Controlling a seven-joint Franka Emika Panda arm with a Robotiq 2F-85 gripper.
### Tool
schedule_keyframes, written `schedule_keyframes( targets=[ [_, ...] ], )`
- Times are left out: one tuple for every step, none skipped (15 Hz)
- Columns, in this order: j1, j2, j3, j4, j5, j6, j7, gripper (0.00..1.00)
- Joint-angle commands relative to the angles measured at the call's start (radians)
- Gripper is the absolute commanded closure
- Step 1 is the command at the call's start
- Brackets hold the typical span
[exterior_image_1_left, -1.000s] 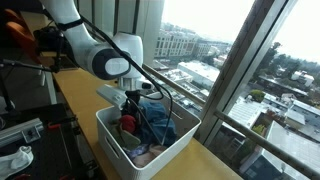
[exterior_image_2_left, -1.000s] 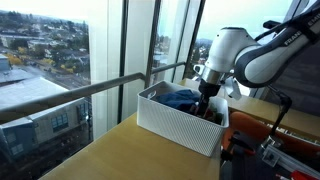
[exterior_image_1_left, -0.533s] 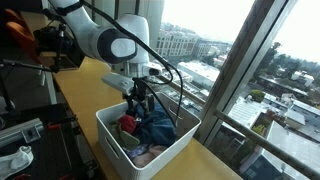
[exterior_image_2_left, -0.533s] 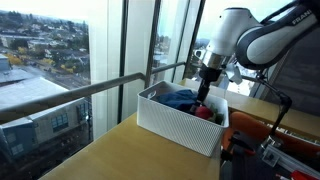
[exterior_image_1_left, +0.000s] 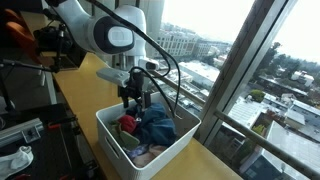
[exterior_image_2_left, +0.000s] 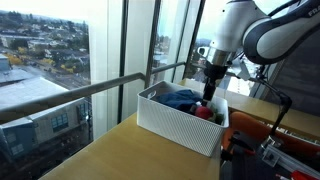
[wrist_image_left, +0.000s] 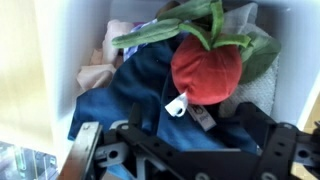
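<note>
1. Jaws are spread wide and pinching nothing. In the wrist view the two fingers (wrist_image_left: 86, 152) stand far apart at the bottom edge, with open air between them.
2. I'm hanging just above the white basket (exterior_image_1_left: 112, 145), jaws pointing straight down over its contents and touching none of them as far as I can see.
3. Right below me is the red plush toy (wrist_image_left: 205, 68), round with green felt leaves (wrist_image_left: 165, 32) fanning across its top. A small white tag (wrist_image_left: 178, 105) dangles at its lower edge.
4. The toy rests on a blue cloth (wrist_image_left: 135, 100) crumpled across the middle of the basket. In an exterior view, the toy (exterior_image_1_left: 128, 123) sits towards the side of the basket nearer the desk's inner edge, with the blue cloth (exterior_image_1_left: 157, 126) bunched beside it.
5. A pale pinkish fabric (wrist_image_left: 103, 68) is tucked in against the basket wall, partly under the blue cloth. I can't tell what it is.
6. From an exterior view, the blue cloth (exterior_image_2_left: 180, 98) lies heaped inside the basket, and a bit of red (exterior_image_2_left: 203, 112) peeks out beneath my jaws.
7. The basket stands on the wooden desk (exterior_image_1_left: 82, 88), close beside the tall window (exterior_image_1_left: 235, 70).
8. The white arm (exterior_image_1_left: 105, 35) arcs in over the basket from the desk side.
</note>
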Motion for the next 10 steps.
schedule_keyframes(
  targets=[
    [0.013,-0.018,0.014,-0.057,-0.018,-0.01,0.042,0.0],
    [0.016,-0.008,0.017,-0.068,-0.015,-0.001,0.046,0.0],
    [0.018,-0.001,0.019,-0.079,-0.014,0.005,0.05,0.0],
    [0.021,0.009,0.021,-0.088,-0.011,0.012,0.051,0.0],
    [0.023,0.019,0.023,-0.095,-0.008,0.018,0.052,0.0],
    [0.023,0.03,0.023,-0.102,-0.004,0.027,0.05,0.0],
    [0.024,0.041,0.023,-0.106,-0.003,0.035,0.049,0.0],
    [0.024,0.054,0.022,-0.109,-0.002,0.044,0.046,0.0],
    [0.023,0.068,0.021,-0.108,0.0,0.056,0.043,0.0],
    [0.023,0.081,0.02,-0.107,0.001,0.071,0.04,0.0]
  ],
)
